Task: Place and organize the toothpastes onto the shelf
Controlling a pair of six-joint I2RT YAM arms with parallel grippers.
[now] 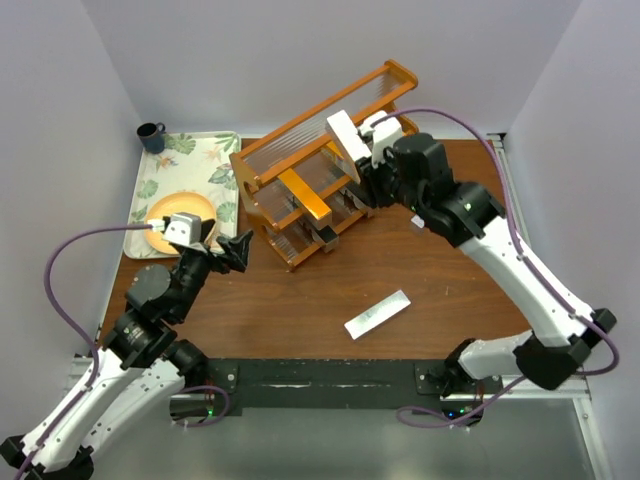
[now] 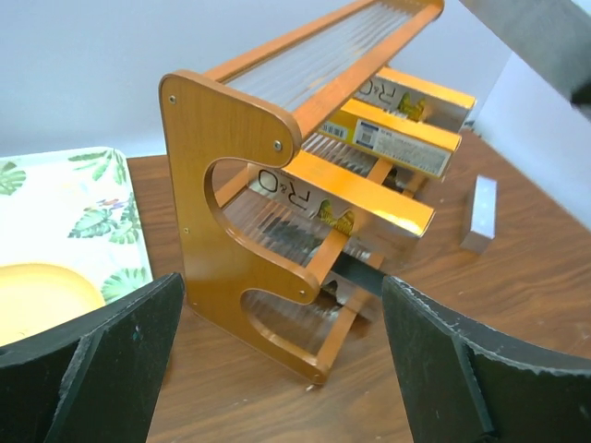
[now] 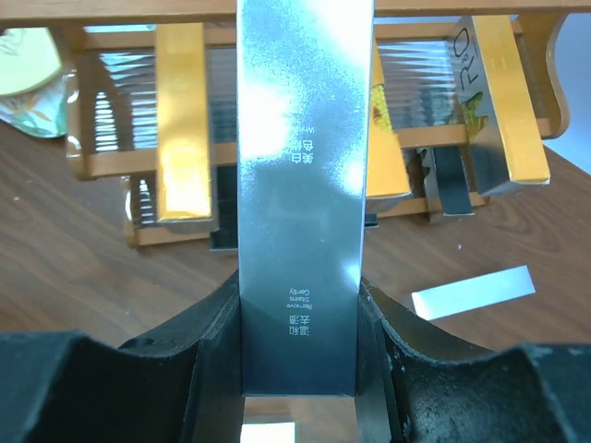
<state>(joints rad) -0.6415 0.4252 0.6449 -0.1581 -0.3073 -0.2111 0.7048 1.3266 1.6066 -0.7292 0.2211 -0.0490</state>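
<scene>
The held carton point(image 3: 300, 185), silver and shiny, sits clamped between the fingers of the right gripper point(image 3: 300, 323), its long axis pointing straight away from the hand toward the shelf point(image 3: 277, 148). From above it hangs over the middle of the rack, crosswise to the tiers' length. That is the same way the orange cartons point(image 3: 183, 120) already lie, one on its left and more on its right. The carton hides the gap between them, so I cannot tell how wide the free slot is. My reading is that the coming move is a lowering onto a tier, and it turns on keeping that axis parallel to its neighbours.

A loose carton point(image 1: 378, 314), also silver, lies flat on the table point(image 1: 300, 300), well apart from the shelf. It slants across the space in front of the arm bases.

The left gripper point(image 1: 228, 250) holds nothing, its jaws standing wide. It hovers near the shelf's end panel, with the tray point(image 1: 215, 150) just behind it. The loose carton lies to its right and nearer the bases. Being free, that arm looks the likelier one to fetch it.
</scene>
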